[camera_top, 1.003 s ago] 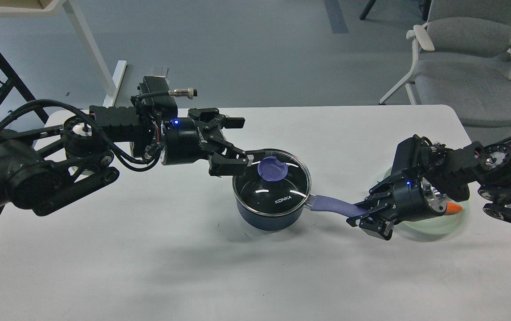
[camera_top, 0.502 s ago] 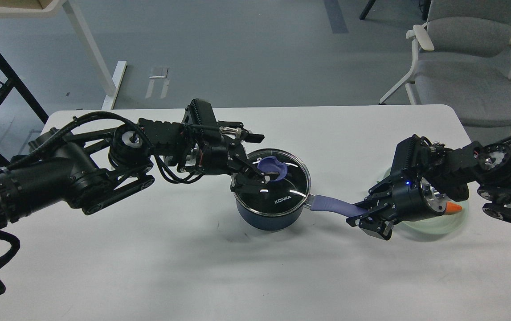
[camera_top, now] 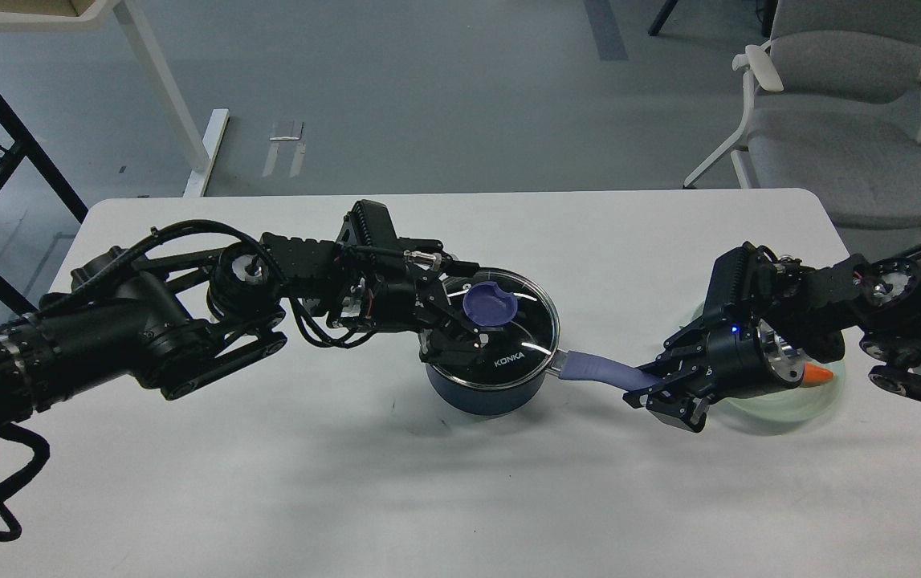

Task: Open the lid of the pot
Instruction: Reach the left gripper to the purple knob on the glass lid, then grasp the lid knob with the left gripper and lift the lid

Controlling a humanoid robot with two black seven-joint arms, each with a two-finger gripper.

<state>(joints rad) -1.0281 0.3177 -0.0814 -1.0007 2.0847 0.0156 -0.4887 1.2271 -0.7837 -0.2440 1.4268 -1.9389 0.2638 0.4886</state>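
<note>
A dark blue pot [camera_top: 484, 389] stands mid-table with a glass lid [camera_top: 524, 333] on it. The lid has a purple knob [camera_top: 491, 305]. The pot's purple handle [camera_top: 601, 371] points right. My left gripper [camera_top: 460, 315] hangs low over the lid's left half, open. Its fingers [camera_top: 460, 343] stand on either side of the knob's left edge; I cannot tell whether they touch it. My right gripper [camera_top: 654, 388] is shut on the end of the pot handle.
A pale green plate [camera_top: 781, 405] with an orange piece [camera_top: 820, 373] lies under my right wrist, near the white table's [camera_top: 348, 482] right edge. A grey chair [camera_top: 837, 104] stands beyond the back right corner.
My left arm has swung right and down: its gripper went from the lid's left rim to low over the lid, at the knob. My right gripper and the pot have not moved.
</note>
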